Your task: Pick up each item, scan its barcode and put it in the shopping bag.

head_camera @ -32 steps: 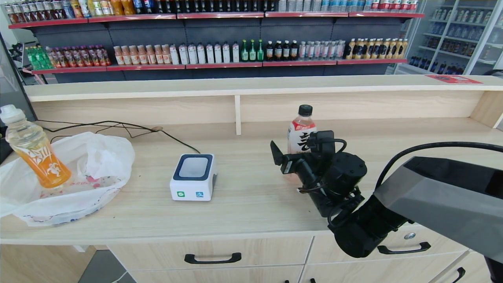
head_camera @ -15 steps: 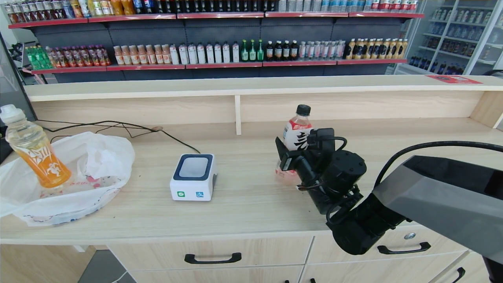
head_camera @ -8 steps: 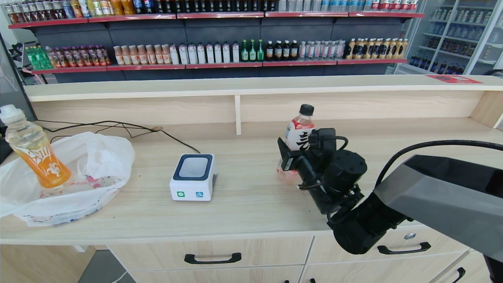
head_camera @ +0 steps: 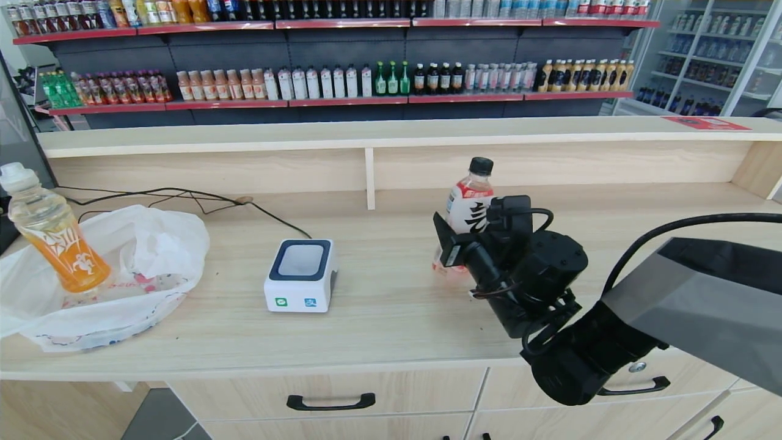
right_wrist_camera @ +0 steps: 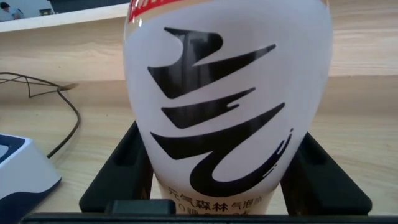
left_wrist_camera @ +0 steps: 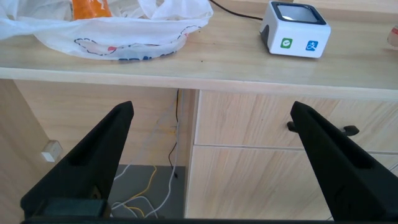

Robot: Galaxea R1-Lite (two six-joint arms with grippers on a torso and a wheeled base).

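A pink-drink bottle (head_camera: 469, 201) with a white label and black cap stands slightly tilted at the counter's right middle. My right gripper (head_camera: 461, 242) is shut on its lower body; in the right wrist view the bottle (right_wrist_camera: 227, 106) sits between the two black fingers (right_wrist_camera: 118, 171). The white scanner (head_camera: 300, 275) sits mid-counter, left of the bottle. A white shopping bag (head_camera: 153, 244) lies at the far left with an orange-drink bottle (head_camera: 52, 232) standing in it. My left gripper (left_wrist_camera: 211, 162) hangs open below the counter edge, in front of the drawers.
A black cable (head_camera: 183, 195) runs along the back from the scanner. A raised wooden ledge (head_camera: 391, 131) with a divider (head_camera: 369, 177) closes the back of the counter. Drawers with black handles (head_camera: 330, 401) are below. Open counter lies between scanner and bottle.
The right gripper's fingers have come together around the bottle. The bottle has since tilted and shifted slightly up and right with the gripper.
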